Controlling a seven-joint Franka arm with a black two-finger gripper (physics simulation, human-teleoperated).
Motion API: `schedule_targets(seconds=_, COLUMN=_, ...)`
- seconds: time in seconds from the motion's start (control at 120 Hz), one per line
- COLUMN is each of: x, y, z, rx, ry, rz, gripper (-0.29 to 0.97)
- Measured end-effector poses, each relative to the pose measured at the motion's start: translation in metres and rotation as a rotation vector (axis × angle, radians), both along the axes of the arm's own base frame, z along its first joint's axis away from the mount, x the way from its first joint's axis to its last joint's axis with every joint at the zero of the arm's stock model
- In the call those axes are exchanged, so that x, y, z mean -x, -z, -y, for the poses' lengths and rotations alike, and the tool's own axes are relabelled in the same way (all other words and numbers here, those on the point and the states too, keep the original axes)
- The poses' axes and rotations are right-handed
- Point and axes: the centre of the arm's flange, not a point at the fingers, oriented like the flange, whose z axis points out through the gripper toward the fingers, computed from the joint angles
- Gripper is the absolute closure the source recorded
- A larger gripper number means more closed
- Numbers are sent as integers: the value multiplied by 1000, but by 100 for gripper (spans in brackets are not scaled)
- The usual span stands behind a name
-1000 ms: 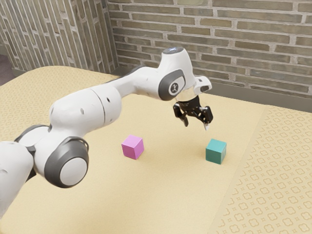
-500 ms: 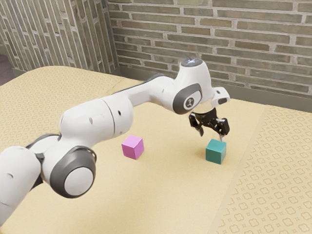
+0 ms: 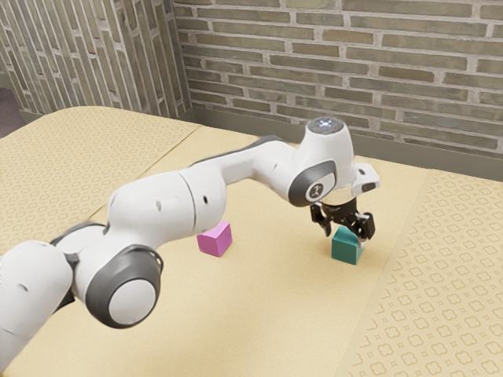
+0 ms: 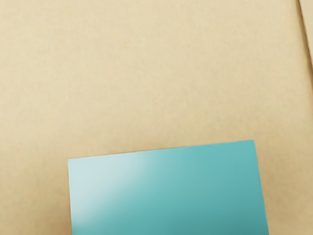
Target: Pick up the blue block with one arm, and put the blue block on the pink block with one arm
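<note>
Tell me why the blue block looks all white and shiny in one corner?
In the wrist view, light glares off the blue block's top face, washing one corner pale; in the exterior view it looks evenly teal with no glare, and the pink block casts only a faint, soft shadow.

Pink block (image 3: 217,240) was partly hidden behind arm (image 3: 196,196); blue block (image 3: 344,251) had top behind jaws, was cut off at wrist view's edge.
</note>
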Motion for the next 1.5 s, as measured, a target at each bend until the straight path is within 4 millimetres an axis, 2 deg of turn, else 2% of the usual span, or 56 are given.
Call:
schedule_targets(seconds=0.442, x=-3, y=18, z=7, rx=-4, ry=-50, rz=51, gripper=6)
schedule_targets(seconds=0.742, x=-7, y=24, z=1, rx=2, ry=-86, rz=81, gripper=16)
schedule_targets(seconds=0.958, x=-8, y=22, z=-2, rx=-14, ry=-100, rz=84, gripper=27)
schedule_targets(seconds=1.092, x=-7, y=9, z=-10, rx=-33, ry=-111, rz=74, gripper=29)
schedule_targets(seconds=1.175, x=-3, y=-14, z=-28, rx=-54, ry=-127, rz=58, gripper=30)
schedule_targets(seconds=1.233, x=2, y=-36, z=-54, rx=-68, ry=-152, rz=44, gripper=30)
schedule_targets(seconds=1.275, x=9, y=-46, z=-80, rx=-77, ry=-174, rz=28, gripper=30)
schedule_targets(seconds=1.392, x=44, y=-75, z=-150, rx=-95, ry=-230, rz=6, gripper=30)
schedule_targets(seconds=1.45, x=60, y=-85, z=-191, rx=-98, ry=-269, rz=0, gripper=30)
schedule_targets(seconds=1.5, x=69, y=-93, z=-217, rx=-96, ry=-291, rz=4, gripper=29)
